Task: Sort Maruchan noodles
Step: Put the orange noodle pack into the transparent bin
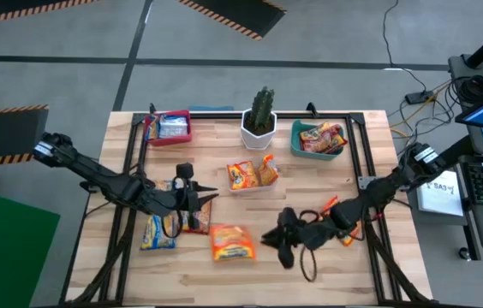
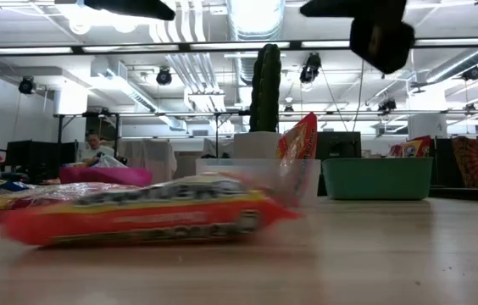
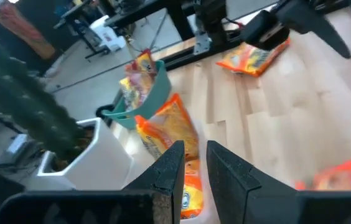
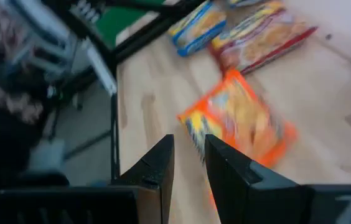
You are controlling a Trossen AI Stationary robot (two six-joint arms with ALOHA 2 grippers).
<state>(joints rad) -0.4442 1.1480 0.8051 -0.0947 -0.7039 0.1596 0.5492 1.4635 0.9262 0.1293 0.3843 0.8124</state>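
Observation:
Maruchan packets lie flat on the wooden table: a yellow-and-blue one (image 1: 158,232), a red one (image 1: 195,221), an orange one (image 1: 233,242) (image 4: 238,124) and another orange one (image 1: 345,224) beside the right arm. More stand in a clear tray (image 1: 250,175) (image 3: 166,134), a teal bin (image 1: 319,139) and a red bin (image 1: 169,127). My left gripper (image 1: 197,195) (image 3: 194,168) hovers above the red packet, fingers almost together, holding nothing. My right gripper (image 1: 277,239) (image 4: 189,163) hangs in the air just right of the loose orange packet, fingers almost together, empty.
A cactus in a white pot (image 1: 259,120) (image 3: 70,162) stands at the far edge between the two bins. Black frame rails (image 1: 357,162) run along the table's sides. Bare wood shows along the near edge (image 1: 250,282). A person sits far off in the room (image 2: 95,151).

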